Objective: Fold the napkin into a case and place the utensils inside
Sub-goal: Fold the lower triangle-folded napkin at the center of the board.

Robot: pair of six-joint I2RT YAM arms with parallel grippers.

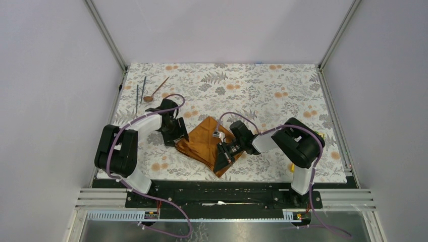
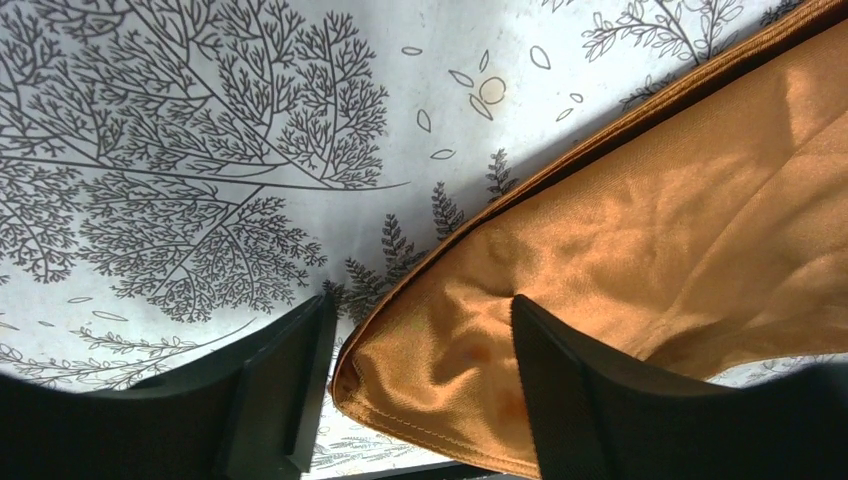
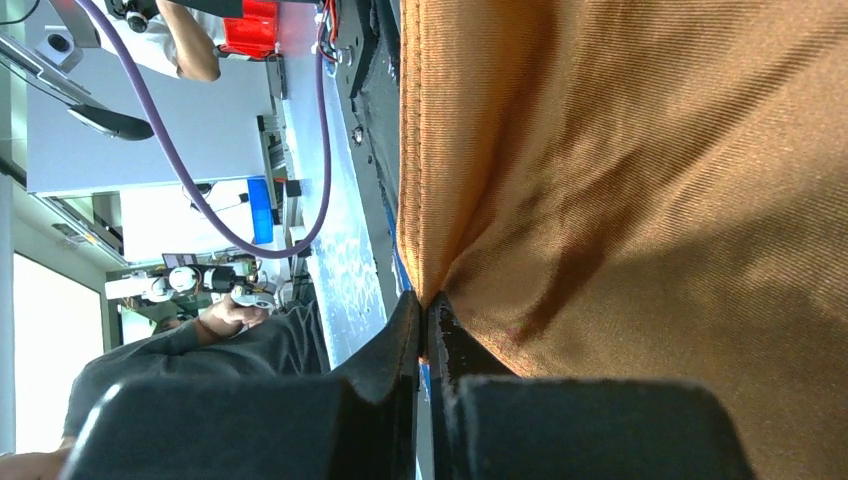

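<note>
The rust-orange napkin (image 1: 204,143) lies folded on the floral tablecloth (image 1: 262,96), between the two arms. My left gripper (image 1: 177,132) is at its left corner; in the left wrist view the gripper (image 2: 420,390) is open, its two fingers (image 2: 285,395) straddling the napkin's stitched corner (image 2: 440,350) without pinching it. My right gripper (image 1: 222,157) holds the napkin's near right edge; in the right wrist view the gripper (image 3: 428,320) is shut on the napkin (image 3: 620,200), a fold of which rises from the jaws. The utensils, a copper spoon (image 1: 155,91) and two dark rods (image 1: 137,98), lie at the far left.
A small yellow block (image 1: 291,166) sits by the right arm's base. White walls and metal frame posts enclose the table on three sides. The black rail (image 1: 217,189) carrying both arm bases runs along the near edge.
</note>
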